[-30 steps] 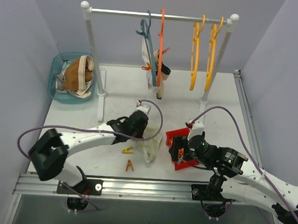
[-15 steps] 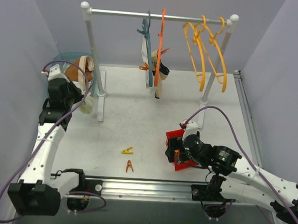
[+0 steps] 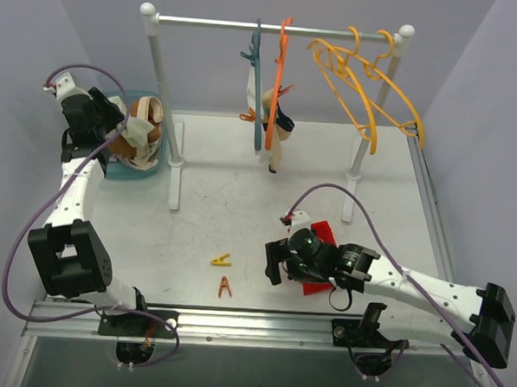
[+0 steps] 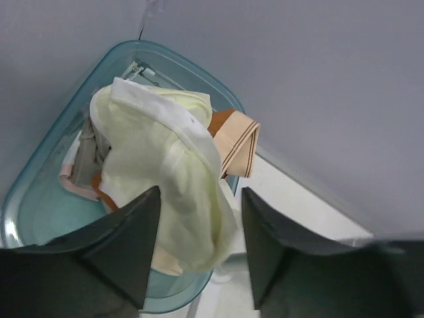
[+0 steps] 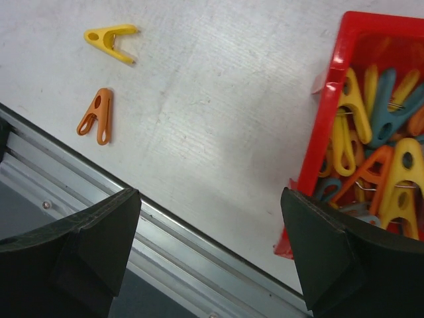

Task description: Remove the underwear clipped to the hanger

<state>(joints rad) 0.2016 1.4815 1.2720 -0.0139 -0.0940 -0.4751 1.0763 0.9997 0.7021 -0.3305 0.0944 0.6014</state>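
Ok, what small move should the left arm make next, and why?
Probably lift the left gripper straight up off the basket: its jaws stand apart, the cream brief lies on the pile inside, and a second brief hangs clipped to the hangers.

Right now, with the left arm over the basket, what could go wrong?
1. The pale underwear lies on the pile in the basket under the open left gripper; it may slide out.
2. The yellow hangers hang skewed on the rail; a tug on the clipped underwear nearby might shake them off.
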